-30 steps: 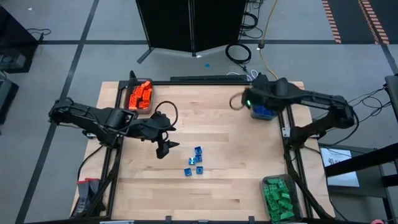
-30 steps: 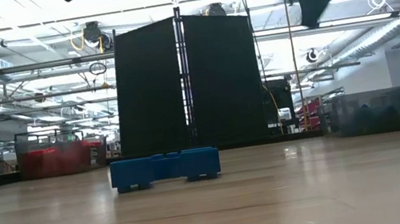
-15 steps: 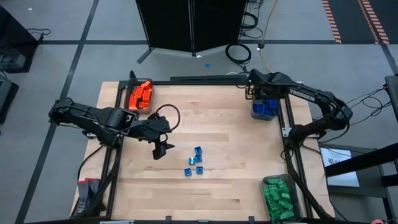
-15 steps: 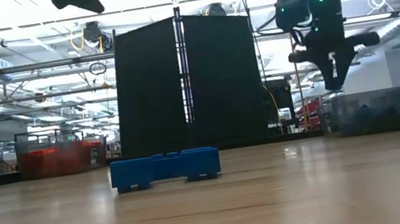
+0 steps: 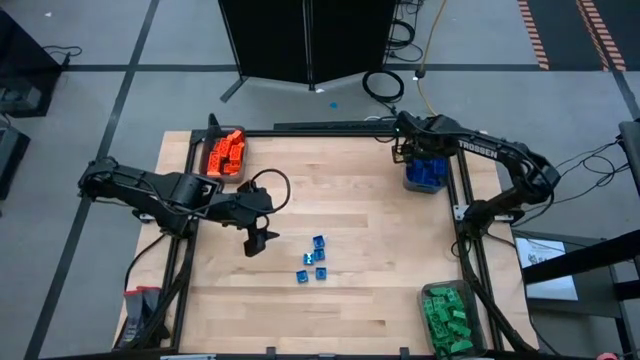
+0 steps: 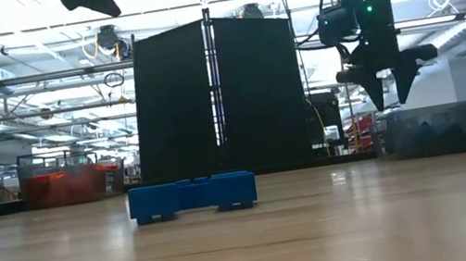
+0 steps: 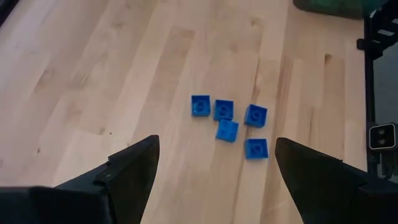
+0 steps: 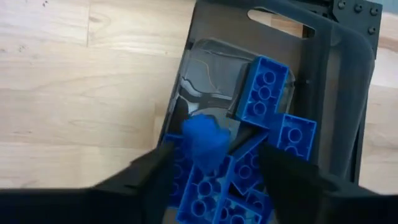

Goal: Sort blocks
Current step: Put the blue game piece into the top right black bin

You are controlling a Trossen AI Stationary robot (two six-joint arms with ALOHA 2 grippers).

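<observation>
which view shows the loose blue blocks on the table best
The left wrist view: all five loose blue blocks show separately. The high view shows them tiny; the low view merges them into one row; the right wrist view misses them.

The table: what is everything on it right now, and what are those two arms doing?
Loose blue blocks: five, blue, clustered on the bare wood near the table's middle.
Blue bin: one, translucent grey, piled with blue blocks, at the far right edge of the table.
Falling blue block: one, blue, blurred, seemingly in mid-air over the blue bin between the right arm's fingers.
Orange bin: one, full of orange blocks, at the far left corner.
Green bin: one, full of green blocks, at the near right corner.
Table: one, light wood.
Left gripper: fingers open, empty, raised just left of the loose blue blocks.
Right gripper: fingers apart, over the blue bin.
</observation>
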